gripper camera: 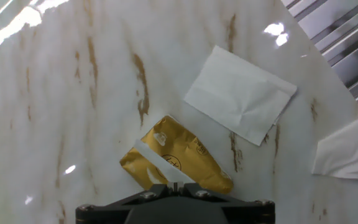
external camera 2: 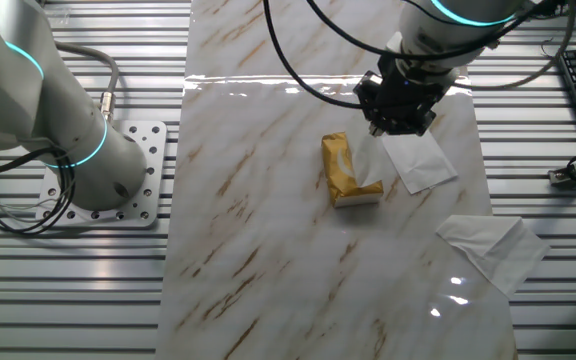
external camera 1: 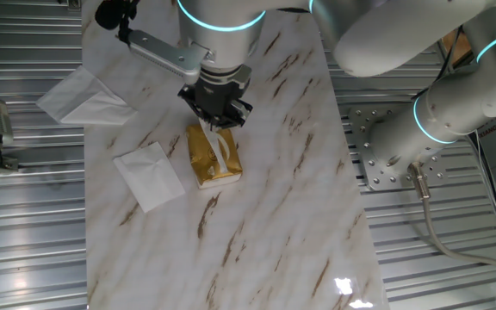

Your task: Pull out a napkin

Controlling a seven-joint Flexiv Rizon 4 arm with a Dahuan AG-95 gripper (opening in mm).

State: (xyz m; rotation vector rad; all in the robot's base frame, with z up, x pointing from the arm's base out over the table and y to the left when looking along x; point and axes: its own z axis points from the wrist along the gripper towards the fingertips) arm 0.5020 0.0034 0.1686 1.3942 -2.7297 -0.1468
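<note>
A golden-yellow packet (external camera 1: 207,159) lies on the marble table (external camera 1: 265,215); it also shows in the other fixed view (external camera 2: 338,165) and the hand view (gripper camera: 188,152). A thin white napkin (external camera 1: 222,148) rises stretched from the packet's slot up into my gripper (external camera 1: 218,122). The napkin shows as a narrow strip in the hand view (gripper camera: 159,162) and as a faint sheet in the other fixed view (external camera 2: 371,160). My gripper (gripper camera: 174,185) (external camera 2: 395,122) hangs just above the packet, with its jaws shut on the napkin's top end.
A flat square white napkin (external camera 1: 149,175) (gripper camera: 240,99) lies beside the packet. A big white napkin with a pointed corner (external camera 1: 84,96) (external camera 2: 493,250) lies over the table's edge onto ribbed metal. The arm's base (external camera 2: 98,170) stands off the table.
</note>
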